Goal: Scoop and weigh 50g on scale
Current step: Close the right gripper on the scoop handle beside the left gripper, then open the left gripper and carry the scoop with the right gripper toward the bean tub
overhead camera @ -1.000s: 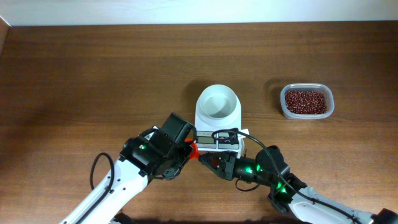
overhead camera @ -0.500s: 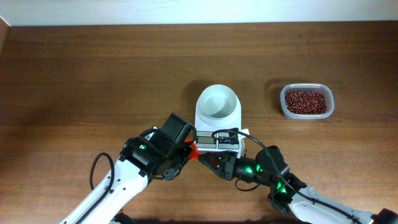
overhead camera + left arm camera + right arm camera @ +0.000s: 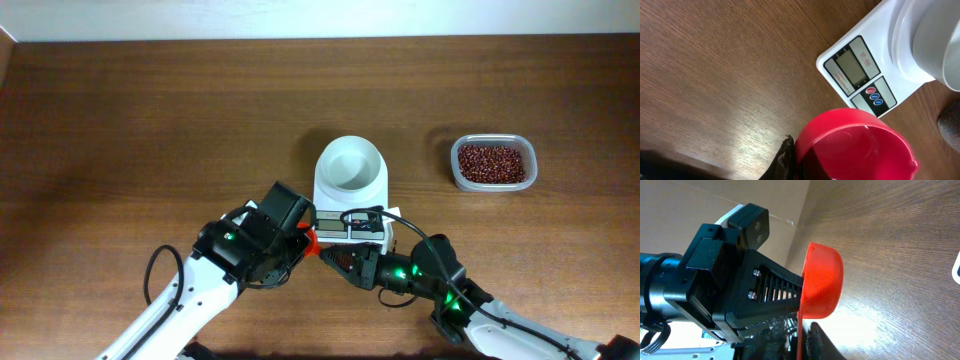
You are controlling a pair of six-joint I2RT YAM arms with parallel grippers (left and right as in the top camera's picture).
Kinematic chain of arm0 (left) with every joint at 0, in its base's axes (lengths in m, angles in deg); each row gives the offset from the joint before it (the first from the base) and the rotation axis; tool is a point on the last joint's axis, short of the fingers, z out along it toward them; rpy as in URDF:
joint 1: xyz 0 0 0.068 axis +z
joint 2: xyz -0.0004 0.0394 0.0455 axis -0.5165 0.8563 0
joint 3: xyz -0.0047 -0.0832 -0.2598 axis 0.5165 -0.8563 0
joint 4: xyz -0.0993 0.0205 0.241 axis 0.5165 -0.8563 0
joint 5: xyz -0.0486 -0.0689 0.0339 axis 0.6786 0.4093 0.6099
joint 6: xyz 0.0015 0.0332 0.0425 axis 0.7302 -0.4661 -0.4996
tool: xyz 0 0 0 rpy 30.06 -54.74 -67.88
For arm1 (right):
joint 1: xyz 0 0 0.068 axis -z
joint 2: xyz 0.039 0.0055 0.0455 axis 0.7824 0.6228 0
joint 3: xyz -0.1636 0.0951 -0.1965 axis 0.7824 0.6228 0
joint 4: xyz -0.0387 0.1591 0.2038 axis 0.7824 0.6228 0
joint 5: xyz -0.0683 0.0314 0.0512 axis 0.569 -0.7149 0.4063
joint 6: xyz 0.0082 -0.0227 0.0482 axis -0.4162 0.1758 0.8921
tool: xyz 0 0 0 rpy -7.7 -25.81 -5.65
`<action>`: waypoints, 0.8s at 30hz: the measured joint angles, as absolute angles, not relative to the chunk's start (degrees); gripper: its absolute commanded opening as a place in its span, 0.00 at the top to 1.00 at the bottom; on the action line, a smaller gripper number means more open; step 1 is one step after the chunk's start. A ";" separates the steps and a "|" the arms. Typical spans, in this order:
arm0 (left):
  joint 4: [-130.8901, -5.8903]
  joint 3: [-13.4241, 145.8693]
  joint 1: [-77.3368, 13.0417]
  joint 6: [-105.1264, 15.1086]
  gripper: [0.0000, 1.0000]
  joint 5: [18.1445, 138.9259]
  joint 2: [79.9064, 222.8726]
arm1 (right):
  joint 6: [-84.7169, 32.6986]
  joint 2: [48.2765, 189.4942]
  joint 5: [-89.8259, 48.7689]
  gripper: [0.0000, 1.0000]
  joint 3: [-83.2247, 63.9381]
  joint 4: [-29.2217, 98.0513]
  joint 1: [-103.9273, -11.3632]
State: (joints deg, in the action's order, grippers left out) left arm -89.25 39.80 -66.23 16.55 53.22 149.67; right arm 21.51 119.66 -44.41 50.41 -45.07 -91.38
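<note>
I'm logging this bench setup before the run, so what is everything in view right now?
table: one, brown wood, under everything
scale: one, white, bowl-topped, centre of the table, nothing in its bowl
tub: one, clear plastic, to the right of the scale and apart from it
beans: many, dark reddish-brown, heaped inside the tub
scoop: one, red-orange, empty, just in front of the scale's display
left gripper: one, black, closed on the scoop, in front of the scale to its left
right gripper: one, black, right beside the scoop, in front of the scale; whether it grips the scoop cannot be told
</note>
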 measured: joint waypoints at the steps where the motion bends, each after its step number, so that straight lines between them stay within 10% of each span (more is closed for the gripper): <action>1: -89.25 39.80 -66.23 16.44 1.00 53.25 149.67 | 21.55 119.66 -44.39 0.91 50.41 -45.05 -91.40; 11: -89.89 39.80 -66.23 16.22 0.98 53.20 149.67 | 21.62 119.75 -44.41 0.96 50.41 -44.98 -91.56; 24: -92.03 39.80 -66.82 13.36 0.27 51.85 149.72 | 11.69 119.75 -44.91 0.96 50.30 -36.65 -91.40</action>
